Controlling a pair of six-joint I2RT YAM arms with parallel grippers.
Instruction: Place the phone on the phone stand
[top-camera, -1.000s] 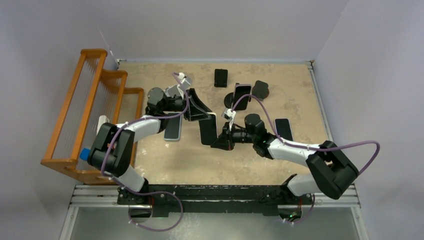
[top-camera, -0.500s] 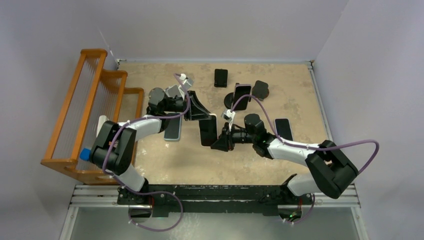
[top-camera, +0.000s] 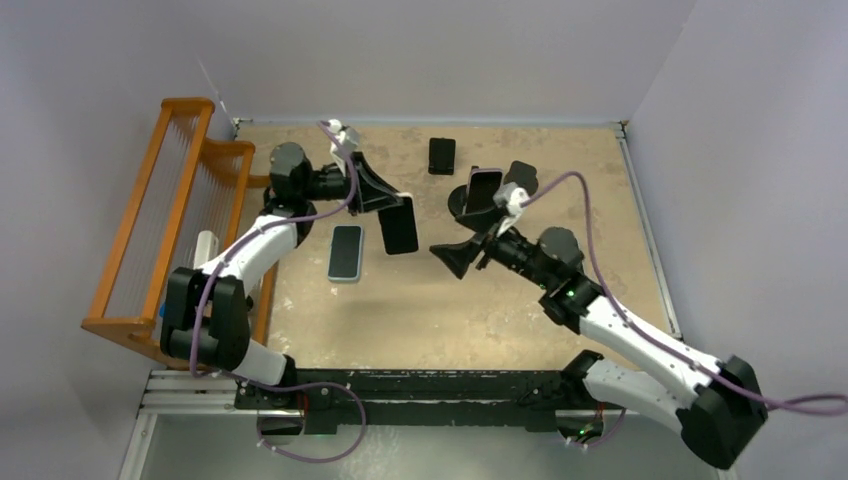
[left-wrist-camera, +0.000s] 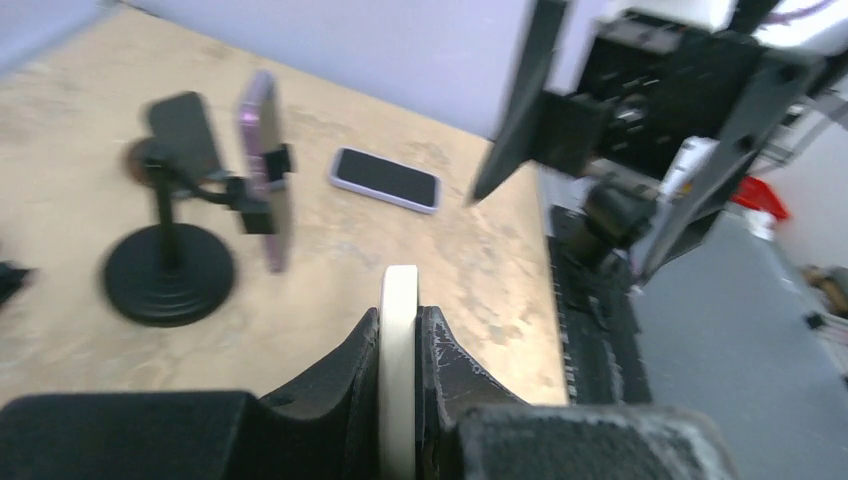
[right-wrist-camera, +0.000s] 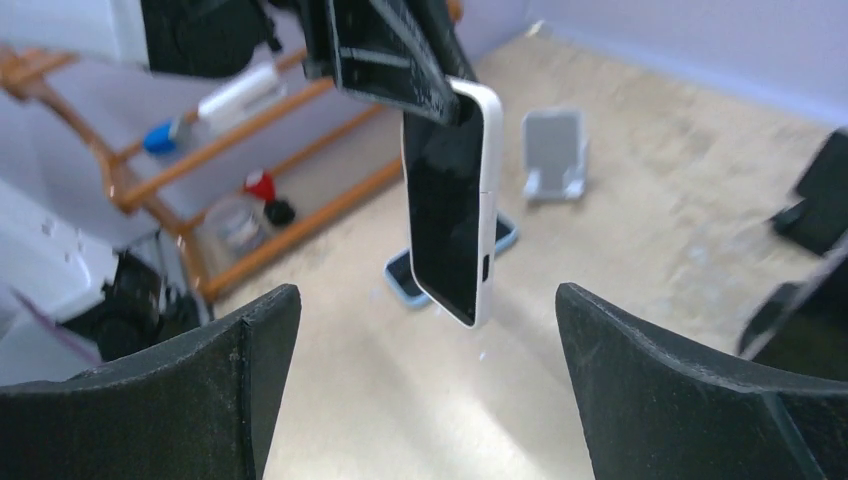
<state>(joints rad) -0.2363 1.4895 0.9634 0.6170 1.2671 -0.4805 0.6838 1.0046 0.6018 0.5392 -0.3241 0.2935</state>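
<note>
Grips the phone (top-camera: 400, 228) by its upper end with the left hand (top-camera: 392, 203), closed tight across the thin white edge, seen edge-on in the left wrist view. Hangs it clear of the worktop (top-camera: 450, 320), long axis running 12 to 6 from above, close to upright with a slight tilt in the right wrist view, where the dark screen faces the camera. Shows the right hand (top-camera: 448, 262) wide open at about 4 o'clock of the phone, apart from it and touching nothing. Finds two of the stands at 2 to 3 o'clock of the phone: the near stand (top-camera: 462, 203) already carrying a purple phone (top-camera: 485, 186), the far stand (top-camera: 520, 180) just past it, seemingly free. Puts the right arm nearer to them, yet leaves the load with the left, forearm reaching toward 12, wrist turned to 3 o'clock. Probably calls for a carry toward 10 to 11 o'clock, to the light grey stand.
</note>
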